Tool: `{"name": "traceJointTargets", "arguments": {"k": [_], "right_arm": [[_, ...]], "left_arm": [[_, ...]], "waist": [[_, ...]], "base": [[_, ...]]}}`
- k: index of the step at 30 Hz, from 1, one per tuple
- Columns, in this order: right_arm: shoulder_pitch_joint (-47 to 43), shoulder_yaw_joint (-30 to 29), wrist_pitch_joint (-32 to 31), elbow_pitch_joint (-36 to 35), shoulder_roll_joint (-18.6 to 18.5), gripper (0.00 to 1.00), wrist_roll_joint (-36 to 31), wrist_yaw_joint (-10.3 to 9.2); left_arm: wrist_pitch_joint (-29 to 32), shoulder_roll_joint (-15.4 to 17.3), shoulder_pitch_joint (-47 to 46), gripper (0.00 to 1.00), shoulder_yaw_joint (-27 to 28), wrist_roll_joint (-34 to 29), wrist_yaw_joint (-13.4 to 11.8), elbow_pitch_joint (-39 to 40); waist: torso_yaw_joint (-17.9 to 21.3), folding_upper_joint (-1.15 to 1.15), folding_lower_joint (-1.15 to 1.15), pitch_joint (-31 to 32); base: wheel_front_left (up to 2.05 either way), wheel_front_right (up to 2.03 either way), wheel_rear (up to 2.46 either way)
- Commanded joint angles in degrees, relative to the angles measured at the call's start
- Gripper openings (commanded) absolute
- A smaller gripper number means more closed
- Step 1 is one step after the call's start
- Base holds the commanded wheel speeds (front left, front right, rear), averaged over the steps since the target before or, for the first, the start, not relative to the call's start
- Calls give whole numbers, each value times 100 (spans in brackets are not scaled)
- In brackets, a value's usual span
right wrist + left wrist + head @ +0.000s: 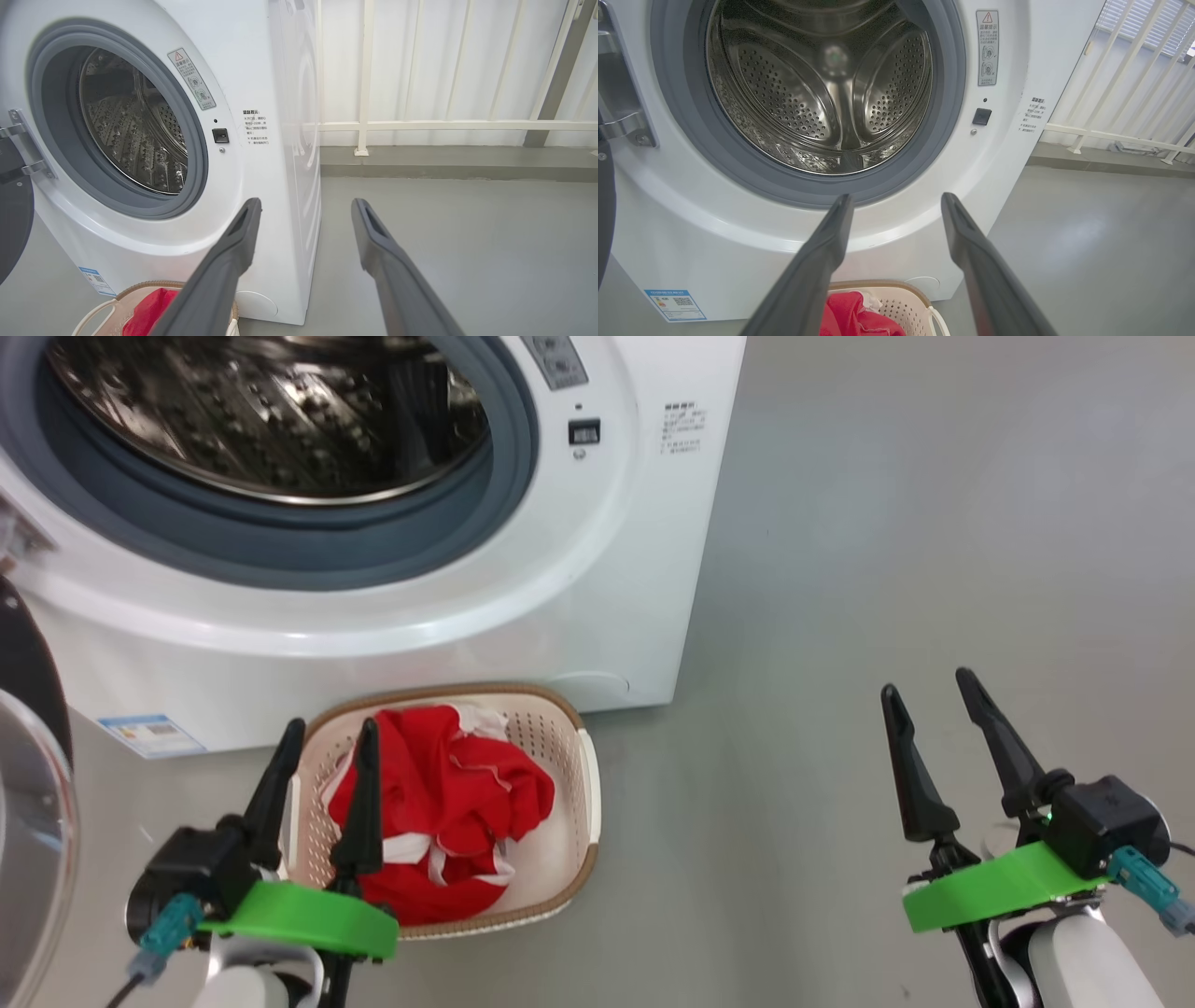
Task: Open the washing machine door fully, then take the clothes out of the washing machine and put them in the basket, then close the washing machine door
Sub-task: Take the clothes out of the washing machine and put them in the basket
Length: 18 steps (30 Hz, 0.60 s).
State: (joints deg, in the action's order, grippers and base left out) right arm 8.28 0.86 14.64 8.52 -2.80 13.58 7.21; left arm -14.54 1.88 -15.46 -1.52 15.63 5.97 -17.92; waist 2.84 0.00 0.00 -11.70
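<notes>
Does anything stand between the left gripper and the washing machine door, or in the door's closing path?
Nothing visible stands between the left gripper and the washing machine door, open at the left. The basket with the clothes sits on the floor below the opening; whether the door clears it, I cannot tell.

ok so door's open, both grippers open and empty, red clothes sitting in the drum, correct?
One thing is off: the drum is empty; the head view shows the red clothes in the basket on the floor before the washing machine. The door is open, and the left gripper and right gripper are open and empty.
</notes>
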Motion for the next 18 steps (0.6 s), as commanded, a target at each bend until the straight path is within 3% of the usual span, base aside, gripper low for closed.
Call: {"name": "traceJointTargets", "arguments": {"k": [1,18], "right_arm": [[-52,103,36,-109,-8,100,-14,28],[-737,-308,36,-165,-8,100,-114,28]], "left_arm": [[-46,100,107,100,159,-76,-40,259],[-46,135,1174,100,294,-524,-190,977]], "waist": [[-43,0,0,273],[-79,0,0,1211]], "base": [[0,0,0],[0,0,0]]}}
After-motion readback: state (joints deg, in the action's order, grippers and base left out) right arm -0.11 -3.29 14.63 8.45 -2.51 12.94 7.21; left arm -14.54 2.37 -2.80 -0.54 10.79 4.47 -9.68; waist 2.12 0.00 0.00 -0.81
